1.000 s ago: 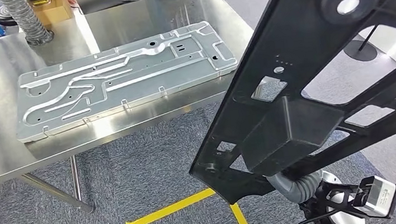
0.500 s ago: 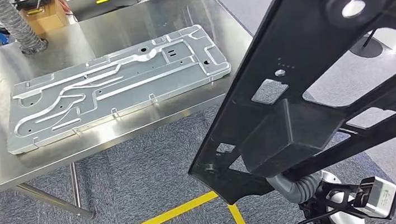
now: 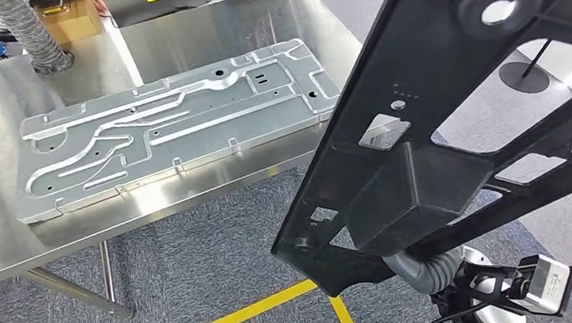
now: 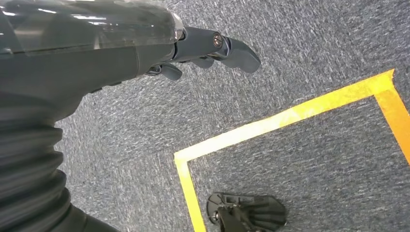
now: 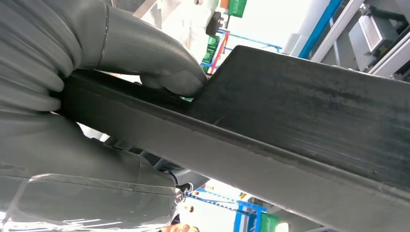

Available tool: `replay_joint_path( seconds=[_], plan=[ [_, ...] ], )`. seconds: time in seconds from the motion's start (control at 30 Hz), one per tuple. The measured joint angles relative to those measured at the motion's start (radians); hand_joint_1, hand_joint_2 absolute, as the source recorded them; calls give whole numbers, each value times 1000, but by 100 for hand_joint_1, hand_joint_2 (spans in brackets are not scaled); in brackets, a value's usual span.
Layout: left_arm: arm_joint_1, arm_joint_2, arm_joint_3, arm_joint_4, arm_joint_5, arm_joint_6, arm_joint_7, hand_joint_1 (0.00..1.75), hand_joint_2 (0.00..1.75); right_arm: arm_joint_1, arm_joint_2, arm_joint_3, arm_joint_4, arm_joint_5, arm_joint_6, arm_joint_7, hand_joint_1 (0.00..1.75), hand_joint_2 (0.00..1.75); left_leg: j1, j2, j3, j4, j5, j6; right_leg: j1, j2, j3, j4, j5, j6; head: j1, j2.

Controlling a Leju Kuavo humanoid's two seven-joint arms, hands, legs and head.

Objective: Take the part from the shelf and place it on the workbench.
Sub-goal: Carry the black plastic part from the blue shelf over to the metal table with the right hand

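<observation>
A long black frame part [image 3: 416, 49] with cut-outs and a box-like block [image 3: 413, 196] slants across the right of the head view, above the carpet and to the right of the workbench [image 3: 194, 26]. My right hand [image 5: 135, 46] grips its edge, thumb pressed on the black part [image 5: 314, 111]. The grey ribbed wrist cover [image 3: 425, 271] pokes out beneath the part in the head view. My left hand [image 4: 208, 46] hangs over the carpet and holds nothing, its fingers loosely apart.
A large silver machined plate [image 3: 172, 121] lies on the steel workbench, covering most of its near half. A grey ribbed hose [image 3: 33, 36] and a cardboard box [image 3: 76, 23] sit at the bench's far side. Yellow floor tape [image 3: 243, 313] marks a square on the grey carpet.
The whole view has swayed: the bench slid left, then back right a little. The black part stays in my right hand in nearly the same place.
</observation>
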State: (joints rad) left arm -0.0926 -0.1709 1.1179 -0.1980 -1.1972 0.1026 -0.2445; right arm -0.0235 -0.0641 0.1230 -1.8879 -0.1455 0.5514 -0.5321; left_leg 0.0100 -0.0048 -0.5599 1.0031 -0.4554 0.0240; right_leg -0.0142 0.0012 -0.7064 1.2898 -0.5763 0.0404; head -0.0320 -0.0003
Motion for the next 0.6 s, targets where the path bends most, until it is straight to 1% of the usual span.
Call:
replay_joint_path(
  seconds=[0.03, 0.07, 0.1, 0.13, 0.17, 0.2, 0.27, 0.3, 0.33, 0.37, 0.4, 0.43, 0.47, 0.5, 0.53, 0.57, 0.6],
  plan=[
    [0, 0, 0, 0, 0, 0, 0, 0, 175, 0, 0, 0, 0, 0, 0, 0, 173, 175, 0, -1, 5, 1, -5, -2, -2, 0, 17, -48, 39, 0, 0, 0],
    [0, 0, 0, 0, 1, -1, 0, 0, 175, 0, 0, 0, 0, 0, 0, 0, 173, 175, 0, -2, 11, 3, -10, -4, -3, -1, 46, -121, 82, -2, 0, 0],
    [0, 0, 0, 0, 1, -1, 0, 0, 175, -1, 0, 1, 0, 0, 1, 1, 173, 175, -1, -2, 15, 5, -16, -9, -1, -2, 75, -190, 113, -6, 0, 0],
    [0, 0, 0, 0, 2, -1, 0, 0, 175, -1, 0, 1, 0, 0, 1, 1, 173, 175, -3, -3, 17, 7, -21, -14, 1, -2, 96, -239, 130, -10, 0, 0],
    [0, 0, 1, 0, 2, -1, 1, 0, 175, -2, 0, 2, 0, 0, 2, 2, 173, 175, -5, -3, 18, 7, -24, -19, 3, -1, 106, -263, 133, -14, 0, 0],
    [-1, 0, 1, 0, 3, -1, 1, 0, 175, -2, 0, 2, 0, 1, 3, 3, 173, 175, -6, -2, 18, 7, -26, -25, 6, 0, 107, -267, 128, -19, 0, 0],
    [-1, 0, 2, 0, 4, -1, 1, 0, 175, -2, 1, 2, 0, 1, 4, 3, 173, 175, -4, -1, 21, 8, -33, -35, 4, 2, 111, -272, 127, -31, 0, 0],
    [-2, 0, 3, 0, 5, 0, 1, 0, 175, -2, 2, 2, 0, 1, 4, 3, 173, 175, -3, -1, 16, 25, -44, -41, 2, 1, 115, -276, 127, -37, 0, 0],
    [-3, 0, 3, 0, 6, 0, 1, 0, 175, -3, 3, 2, 0, 1, 5, 3, 173, 175, -2, 0, 0, 60, -63, -46, 0, 0, 120, -280, 126, -44, 0, 0],
    [-2, 0, 5, 0, 6, 0, 1, 0, 175, -3, 4, 3, 0, 1, 5, 3, 173, 175, 0, 0, -27, 116, -89, -50, 0, -1, 125, -282, 124, -48, 0, 0],
    [-1, 0, 6, 0, 7, 1, 1, 0, 175, -2, 4, 3, 0, 1, 5, 3, 173, 175, 0, 0, -63, 185, -118, -53, 1, -2, 128, -283, 121, -52, 0, 0],
    [0, 0, 7, 0, 7, 1, 1, 0, 175, -1, 5, 4, 0, 1, 5, 3, 173, 175, 1, 0, -99, 250, -138, -55, 2, -2, 131, -282, 118, -54, 0, 0],
    [1, 0, 8, 0, 8, 1, 1, 0, 175, 0, 5, 5, 0, 1, 5, 3, 173, 175, 1, 0, -125, 290, -141, -56, 3, -1, 135, -282, 115, -54, 0, 0],
    [2, 0, 9, 0, 8, 1, 1, 0, 175, 1, 5, 5, 0, 2, 5, 3, 173, 175, 1, 0, -134, 292, -124, -56, 3, 0, 139, -282, 111, -54, 0, 0],
    [2, 0, 9, 0, 8, 1, 1, 0, 175, 1, 5, 5, 0, 3, 5, 3, 173, 175, 1, 0, -123, 253, -88, -55, 3, 1, 146, -282, 107, -52, 0, 0],
    [2, 0, 10, 0, 8, 1, 1, 0, 175, 2, 6, 5, 0, 4, 5, 3, 173, 175, 1, 0, -96, 185, -42, -51, 3, 2, 153, -281, 102, -50, 0, 0],
    [2, 0, 10, 0, 8, 1, 0, 0, 175, 2, 6, 5, 0, 4, 5, 3, 173, 175, 0, 0, -68, 117, -9, -46, 4, 3, 159, -280, 97, -47, 0, 0]
  ],
)
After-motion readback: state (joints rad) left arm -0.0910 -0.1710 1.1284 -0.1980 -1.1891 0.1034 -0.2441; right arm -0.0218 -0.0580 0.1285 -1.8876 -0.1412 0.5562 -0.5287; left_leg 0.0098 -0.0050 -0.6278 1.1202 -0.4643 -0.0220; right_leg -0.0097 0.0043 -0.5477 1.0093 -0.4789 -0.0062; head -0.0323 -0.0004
